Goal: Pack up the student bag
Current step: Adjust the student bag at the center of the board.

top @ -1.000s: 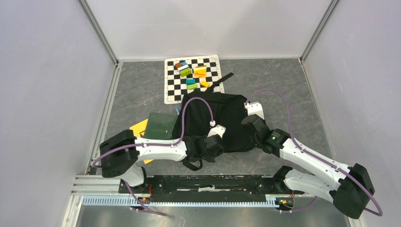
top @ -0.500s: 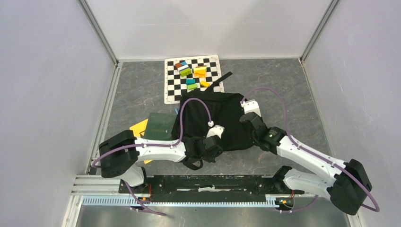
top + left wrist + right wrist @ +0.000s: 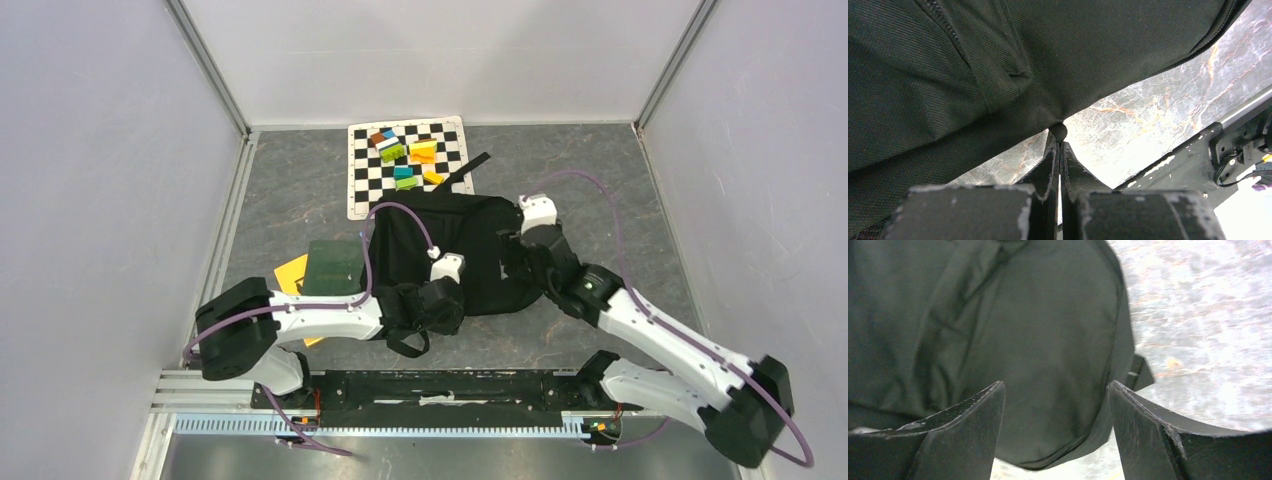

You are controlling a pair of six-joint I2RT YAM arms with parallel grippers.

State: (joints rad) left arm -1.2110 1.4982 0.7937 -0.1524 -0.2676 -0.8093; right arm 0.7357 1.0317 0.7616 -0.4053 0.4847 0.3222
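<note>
Letting go just now, the right gripper [image 3: 1055, 387] hangs spread wide over the student bag [image 3: 450, 255], while the left gripper [image 3: 1059, 142] has clenched on a pinch of its hem. This is probably a re-grip before opening it. The bag slumps just nearer than the checkered mat [image 3: 365, 190], one strap overlapping the mat's corner. Its black cloth is coarse-woven, soft and creased, with piped seams.

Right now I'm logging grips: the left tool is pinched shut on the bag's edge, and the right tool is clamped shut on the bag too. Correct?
Not quite. The right tool is open: the right wrist view shows its jaws wide apart over the bag, clamping nothing. The left tool is indeed pinched shut on the bag's edge.
</note>
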